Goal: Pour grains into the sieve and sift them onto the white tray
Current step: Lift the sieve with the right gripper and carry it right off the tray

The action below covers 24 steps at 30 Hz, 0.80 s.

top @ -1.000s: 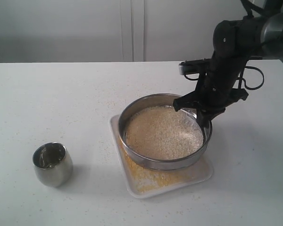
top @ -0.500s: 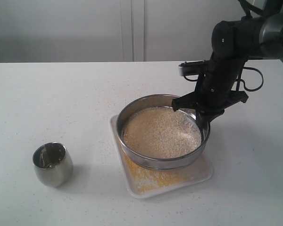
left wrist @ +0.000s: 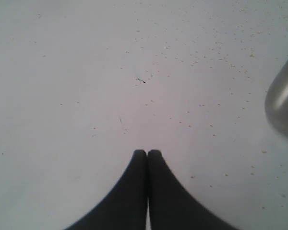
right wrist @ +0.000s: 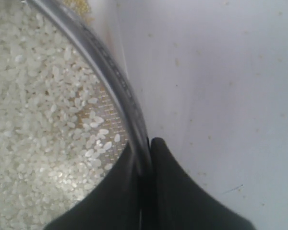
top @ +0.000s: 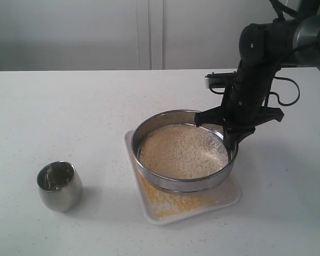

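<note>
The steel sieve (top: 168, 183) is held a little above the white tray (top: 230, 197), with pale grains (top: 181, 152) heaped on its mesh. Fine yellow grains (top: 165, 201) lie on the tray under it. My right gripper (top: 229, 140) is shut on the sieve's right rim; the wrist view shows the rim (right wrist: 110, 76) pinched between the fingers (right wrist: 177, 191), pale grains (right wrist: 33, 120) on the mesh side. My left gripper (left wrist: 147, 153) is shut and empty over bare table, beside the steel cup (left wrist: 284, 103). It is out of the exterior view.
The small steel cup (top: 59, 185) stands upright at the front left of the white table (top: 69, 112). Scattered specks of grain dot the table around the tray. A white wall closes off the back.
The sieve has barely moved over the tray, still held by my right gripper. The cup has stayed put.
</note>
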{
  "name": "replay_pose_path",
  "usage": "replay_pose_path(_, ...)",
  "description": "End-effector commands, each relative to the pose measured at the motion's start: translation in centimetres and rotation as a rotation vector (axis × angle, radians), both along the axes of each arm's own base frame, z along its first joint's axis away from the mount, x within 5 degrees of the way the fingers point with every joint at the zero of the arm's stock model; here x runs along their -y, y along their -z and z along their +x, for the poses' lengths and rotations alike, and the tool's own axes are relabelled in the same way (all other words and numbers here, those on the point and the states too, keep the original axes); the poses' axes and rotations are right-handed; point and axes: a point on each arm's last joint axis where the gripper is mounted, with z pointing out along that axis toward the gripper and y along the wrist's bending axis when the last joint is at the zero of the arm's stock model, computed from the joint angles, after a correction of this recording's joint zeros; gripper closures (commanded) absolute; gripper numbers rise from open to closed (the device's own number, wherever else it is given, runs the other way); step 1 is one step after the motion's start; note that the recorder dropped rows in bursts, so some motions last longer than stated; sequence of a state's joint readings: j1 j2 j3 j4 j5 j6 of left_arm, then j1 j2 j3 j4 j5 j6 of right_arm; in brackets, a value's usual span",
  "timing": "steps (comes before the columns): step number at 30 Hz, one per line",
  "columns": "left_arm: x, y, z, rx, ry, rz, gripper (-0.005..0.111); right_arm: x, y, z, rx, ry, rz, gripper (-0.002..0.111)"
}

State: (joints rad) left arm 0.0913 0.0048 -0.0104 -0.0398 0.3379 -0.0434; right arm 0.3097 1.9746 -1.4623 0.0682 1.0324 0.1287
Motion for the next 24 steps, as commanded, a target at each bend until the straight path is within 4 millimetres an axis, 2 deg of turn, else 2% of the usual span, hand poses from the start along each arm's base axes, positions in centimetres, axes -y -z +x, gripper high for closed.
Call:
replay_pose_path(1, 0.1, 0.5, -0.1, -0.022, 0.005, -0.011, 0.107, 0.2, -1.0, 0.1, 0.023, 0.025, 0.057, 0.108)
replay_pose_path(6, 0.1, 0.5, -0.1, -0.022, 0.005, -0.011, 0.107, 1.9, -1.5, 0.8, 0.034, 0.093, 0.153, 0.108)
replay_pose_path(24, 0.1, 0.5, -0.1, -0.022, 0.005, -0.011, 0.107, 11.0, -1.6, 3.0, 0.133, 0.355, 0.158, 0.108)
